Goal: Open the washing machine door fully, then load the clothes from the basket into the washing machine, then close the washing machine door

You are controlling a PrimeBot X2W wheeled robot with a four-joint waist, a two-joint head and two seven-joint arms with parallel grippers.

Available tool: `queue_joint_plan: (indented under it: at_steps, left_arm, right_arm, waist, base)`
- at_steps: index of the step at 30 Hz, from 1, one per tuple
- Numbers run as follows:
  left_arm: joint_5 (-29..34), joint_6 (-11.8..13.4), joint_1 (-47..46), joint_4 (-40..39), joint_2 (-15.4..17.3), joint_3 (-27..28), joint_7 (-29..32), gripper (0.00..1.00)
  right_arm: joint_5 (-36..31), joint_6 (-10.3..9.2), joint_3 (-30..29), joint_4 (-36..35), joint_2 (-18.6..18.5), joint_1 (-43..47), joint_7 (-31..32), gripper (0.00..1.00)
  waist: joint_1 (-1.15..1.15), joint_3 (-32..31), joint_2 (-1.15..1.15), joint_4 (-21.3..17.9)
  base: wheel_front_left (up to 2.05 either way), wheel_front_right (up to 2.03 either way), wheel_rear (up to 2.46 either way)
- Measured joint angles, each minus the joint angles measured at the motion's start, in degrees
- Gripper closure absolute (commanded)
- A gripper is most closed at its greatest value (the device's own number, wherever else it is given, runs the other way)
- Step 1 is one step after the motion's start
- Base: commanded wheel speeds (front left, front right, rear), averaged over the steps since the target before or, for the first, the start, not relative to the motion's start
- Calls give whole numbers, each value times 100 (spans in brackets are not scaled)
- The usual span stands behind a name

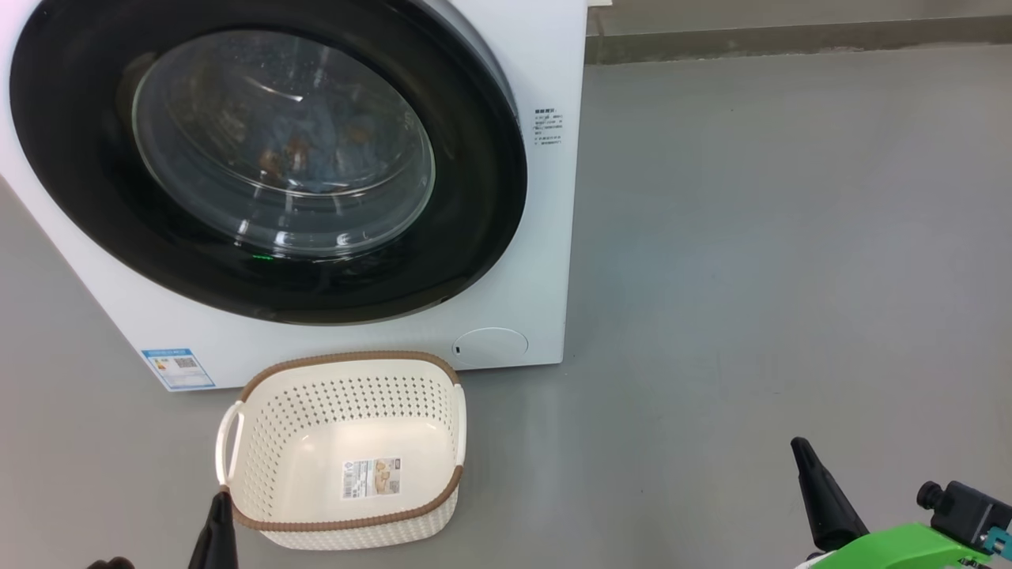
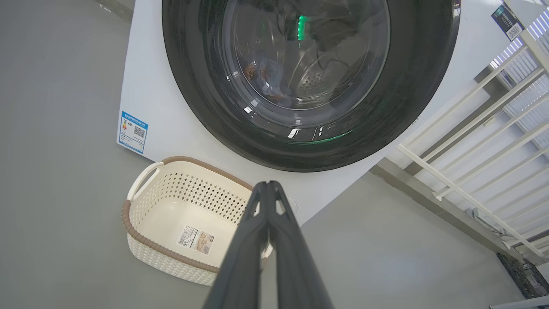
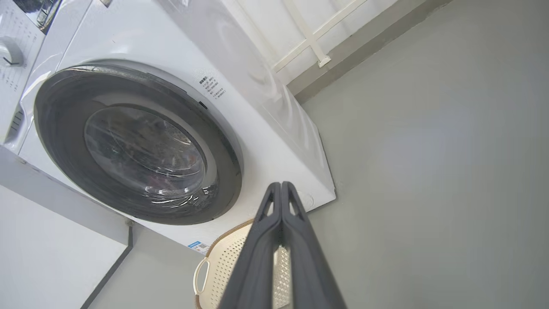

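The door [image 1: 277,158] sits closed on the washer [image 1: 356,336], and through its glass we see the clothes [image 1: 304,146] in the drum. Below the door, our left jaws, pressed together on nothing, hang just beside the near left corner of the basket [image 1: 348,357]. It stands on the floor [image 1: 751,237] just before the washer, its sticker [image 1: 371,478] showing. Our right jaws, likewise pressed together, are well apart to the right.

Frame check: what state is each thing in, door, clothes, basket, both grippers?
washing machine door: shut
clothes: inside the washing machine, behind the door
basket: upright on the floor, empty
left gripper: shut, holding nothing
right gripper: shut, holding nothing
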Motion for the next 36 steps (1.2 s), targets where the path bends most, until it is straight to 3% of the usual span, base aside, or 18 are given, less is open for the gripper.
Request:
queue_joint_plan:
  at_steps: [36]
  left_arm:
    - [-2263, -166, -337, 255, -53, 293, 531, 100]
  right_arm:
    - [2271, -1, -126, 302, -8, -257, 267, 100]
  waist:
    - [0, 62, 0, -51]
  base:
    - [0, 0, 0]
